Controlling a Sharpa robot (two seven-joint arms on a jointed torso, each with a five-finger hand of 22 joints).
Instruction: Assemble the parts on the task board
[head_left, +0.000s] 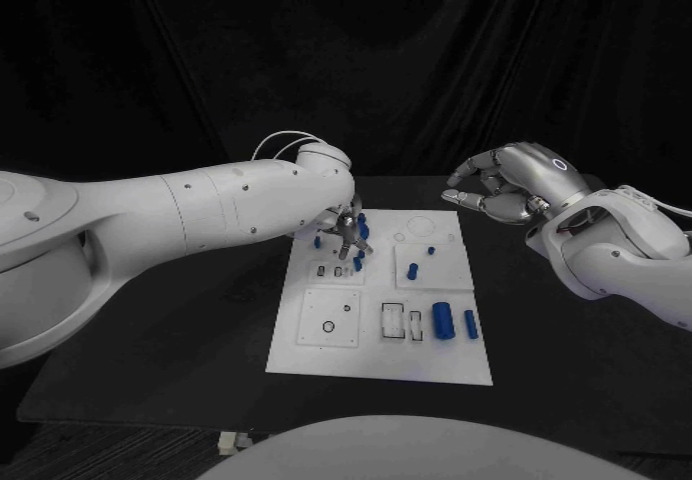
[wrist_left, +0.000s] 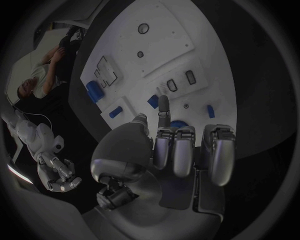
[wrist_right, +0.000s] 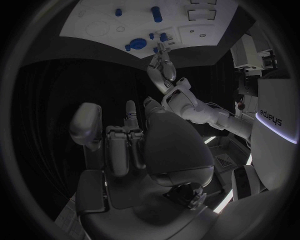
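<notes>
- Two white arms over a black table (head_left: 173, 330): one entering from each side.
- Task board (head_left: 384, 300): white plate at the table's middle, lying flat, with outlined recesses.
- Right hand (head_left: 508, 180): raised beside the board's far right corner, apart from it, fingers curled inward around nothing.
- Left hand (head_left: 346, 232): low over the board's far left area, fingertips pointing down among the blue pieces there; whether it pinches one, cannot tell.
- Blue parts: two cylinders lying on their sides near the board's right edge; a smaller peg (head_left: 413, 270) mid-board.
</notes>
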